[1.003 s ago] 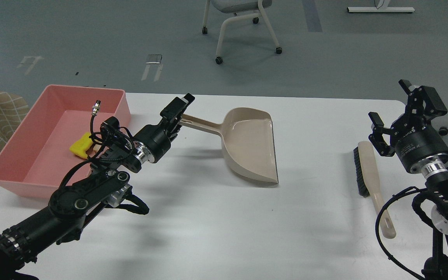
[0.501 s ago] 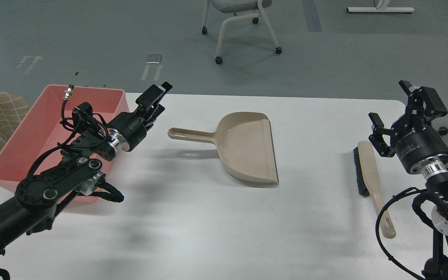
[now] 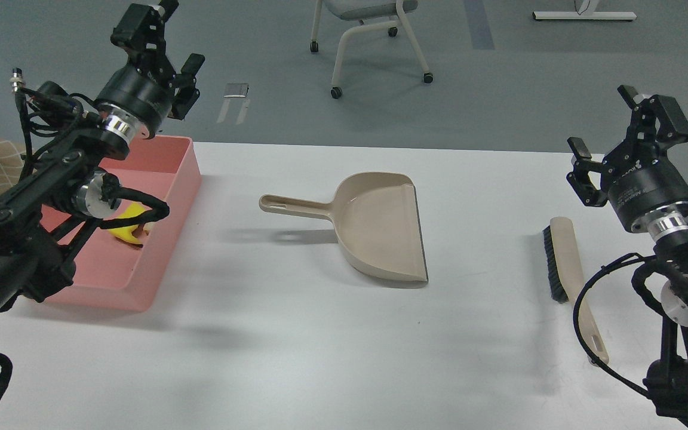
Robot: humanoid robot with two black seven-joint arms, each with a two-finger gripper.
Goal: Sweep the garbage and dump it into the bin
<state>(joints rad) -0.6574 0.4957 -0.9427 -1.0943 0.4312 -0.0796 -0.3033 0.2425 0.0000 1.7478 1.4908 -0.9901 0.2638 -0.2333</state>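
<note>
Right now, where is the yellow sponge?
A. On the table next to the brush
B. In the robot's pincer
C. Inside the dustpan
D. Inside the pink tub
D. The yellow sponge lies on the floor of the pink tub, partly hidden by the left arm, while the dustpan looks empty and both pincers hold nothing.

You get almost no readable text here. Only lettering sits on black cylindrical body behind right pincer [image 3: 622,140]: short white marking along housing rim (too small and blurred to spell out). You won't find label or brand on pink bin [image 3: 168,221], beige dustpan [image 3: 380,230] or brush [image 3: 565,257]. Left pincer [image 3: 168,36] housing shows you no legible print. Small blue-lit spot glows at right edge beside right arm; no characters can be made out in it.
</note>
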